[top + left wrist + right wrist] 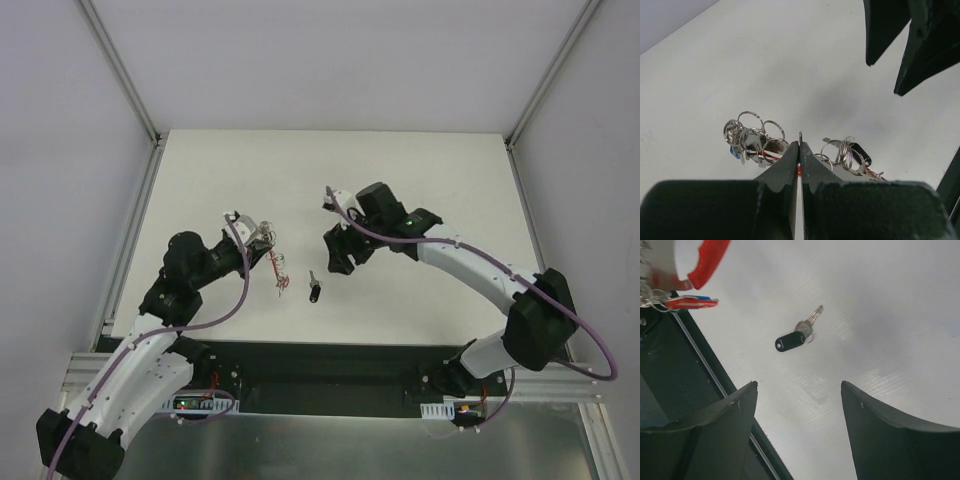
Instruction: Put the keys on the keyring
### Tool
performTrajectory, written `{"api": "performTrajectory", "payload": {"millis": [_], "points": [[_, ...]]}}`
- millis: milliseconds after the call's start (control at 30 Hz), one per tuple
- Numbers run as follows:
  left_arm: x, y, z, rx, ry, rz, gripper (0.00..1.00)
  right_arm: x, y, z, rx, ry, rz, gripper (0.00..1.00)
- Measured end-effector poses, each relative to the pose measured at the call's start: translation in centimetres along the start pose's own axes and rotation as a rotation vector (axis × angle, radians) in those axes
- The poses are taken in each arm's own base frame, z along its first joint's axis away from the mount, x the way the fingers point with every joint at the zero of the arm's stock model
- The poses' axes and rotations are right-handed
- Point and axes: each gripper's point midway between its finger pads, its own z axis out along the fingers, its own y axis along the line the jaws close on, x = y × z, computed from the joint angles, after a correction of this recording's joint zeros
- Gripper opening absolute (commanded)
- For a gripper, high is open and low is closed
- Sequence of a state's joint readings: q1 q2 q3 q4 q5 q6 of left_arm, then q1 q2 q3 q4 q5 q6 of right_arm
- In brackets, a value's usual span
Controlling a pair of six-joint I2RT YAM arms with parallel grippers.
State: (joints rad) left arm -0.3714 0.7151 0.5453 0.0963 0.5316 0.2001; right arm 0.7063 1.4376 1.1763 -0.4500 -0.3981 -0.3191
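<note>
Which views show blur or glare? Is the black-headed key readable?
Top external: even diffuse light, faint shadows; the small black-headed silvery key is a speck. Right wrist: that key is sharp; streaky sheen on the white table; the curved red tag is blurred near the lens. Left wrist: the silvery keyring bunch is crisp with glints; the shut left gripper is dark.

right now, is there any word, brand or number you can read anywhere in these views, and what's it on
No readable text in any view.
black key: its head looks plain, no marking shows.
red tag on the keyring: no print on the side that shows.
circuit boards at the arm bases: any print is too small to read.
</note>
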Motion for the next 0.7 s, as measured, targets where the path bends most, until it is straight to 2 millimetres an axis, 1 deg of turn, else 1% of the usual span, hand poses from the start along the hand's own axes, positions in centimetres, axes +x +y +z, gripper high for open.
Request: {"api": "performTrajectory", "payload": {"millis": [133,267,367,500,533,567,700], "points": [[1.4,-0.2,-2.4,-0.085,-0.004,-0.003,0.0,3.3,0.8,4.0,0.025,0.137,0.037,0.61],[1.4,-0.3,-4.4,-0.149,-0.033,-0.001,0.0,5.2,0.7,7.0,0.095,0.2,0.143,0.58],[1.1,-0.3,-5.4,-0.182,-0.053,0.008,0.0,5.9,0.5,8.5,0.154,0.196,0.255,0.58],[1.5,-0.2,-6.2,-0.215,-0.059,0.011,0.0,6.7,0.0,10.4,0.236,0.182,0.408,0.56],[1.6,-0.3,-6.3,-0.216,-0.056,0.009,0.0,6.8,-0.2,10.8,0.256,0.178,0.438,0.54],[1.8,-0.3,-6.4,-0.219,-0.05,0.007,0.0,7.0,-0.4,11.2,0.279,0.174,0.471,0.49],[2.2,0.0,-6.5,-0.237,-0.035,0.003,0.0,8.0,-1.1,12.4,0.347,0.176,0.582,0.41]]}}
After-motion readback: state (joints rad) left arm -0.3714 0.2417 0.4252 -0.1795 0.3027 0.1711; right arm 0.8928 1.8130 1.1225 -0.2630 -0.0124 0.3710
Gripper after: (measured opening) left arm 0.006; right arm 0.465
